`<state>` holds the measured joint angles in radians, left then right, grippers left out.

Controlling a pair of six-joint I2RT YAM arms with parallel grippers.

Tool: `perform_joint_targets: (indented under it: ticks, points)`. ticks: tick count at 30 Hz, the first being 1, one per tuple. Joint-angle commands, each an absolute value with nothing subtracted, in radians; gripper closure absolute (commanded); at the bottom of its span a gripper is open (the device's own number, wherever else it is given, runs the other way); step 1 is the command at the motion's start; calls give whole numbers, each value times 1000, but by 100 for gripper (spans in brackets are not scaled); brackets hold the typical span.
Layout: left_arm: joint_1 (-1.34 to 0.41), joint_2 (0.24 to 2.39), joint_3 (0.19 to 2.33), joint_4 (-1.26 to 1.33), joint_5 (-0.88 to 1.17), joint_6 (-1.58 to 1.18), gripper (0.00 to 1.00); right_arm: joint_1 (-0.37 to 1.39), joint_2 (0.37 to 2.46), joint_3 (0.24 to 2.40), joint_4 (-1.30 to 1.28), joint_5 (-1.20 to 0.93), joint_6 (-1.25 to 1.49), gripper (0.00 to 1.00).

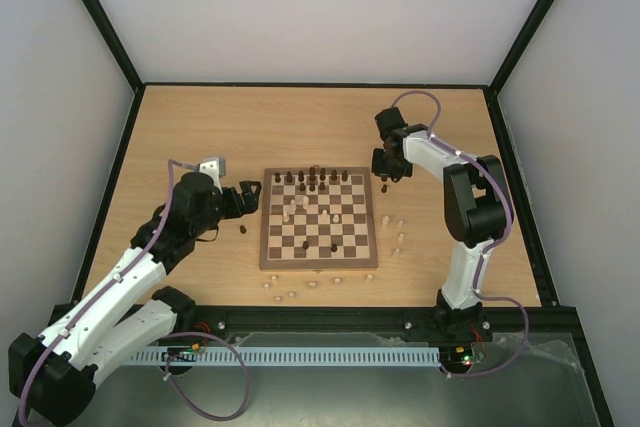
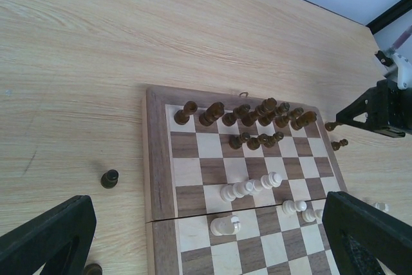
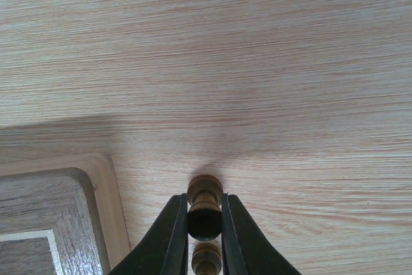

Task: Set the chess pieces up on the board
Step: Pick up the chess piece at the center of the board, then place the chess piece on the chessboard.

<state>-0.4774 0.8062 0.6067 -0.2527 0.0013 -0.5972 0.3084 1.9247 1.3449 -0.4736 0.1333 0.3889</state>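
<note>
While the right arm (image 1: 468, 197) folds down beside the board (image 1: 320, 264), right fingers (image 3: 168, 239) pinch a dark piece (image 3: 205, 199); left fingers (image 2: 51, 233) gape wide.

A pale wooden desk (image 1: 200, 127) with fine grain fills the enclosure. Plain white walls (image 1: 320, 7) rise at the far, left and right sides, joined by black frame bars (image 1: 100, 17). A white slotted rail (image 1: 330, 356) lines the near edge. The light is soft and even.

Brown-and-cream checkered board (image 2: 154, 159), dark brown pieces (image 2: 212, 113), seemingly beige pieces (image 2: 225, 225)
</note>
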Motion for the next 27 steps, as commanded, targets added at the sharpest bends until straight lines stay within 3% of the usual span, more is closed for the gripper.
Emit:
perform_joint_targets:
  ticks: [1, 14, 27]
  points:
    - [-480, 795, 600, -239, 0, -603, 1, 314, 1902, 1353, -518, 152, 394, 91]
    - [-480, 796, 601, -245, -13, -608, 1, 414, 1797, 1409, -554, 205, 396, 92]
    - [-480, 803, 604, -259, -29, -610, 1, 547, 1885, 1489, -603, 274, 395, 91]
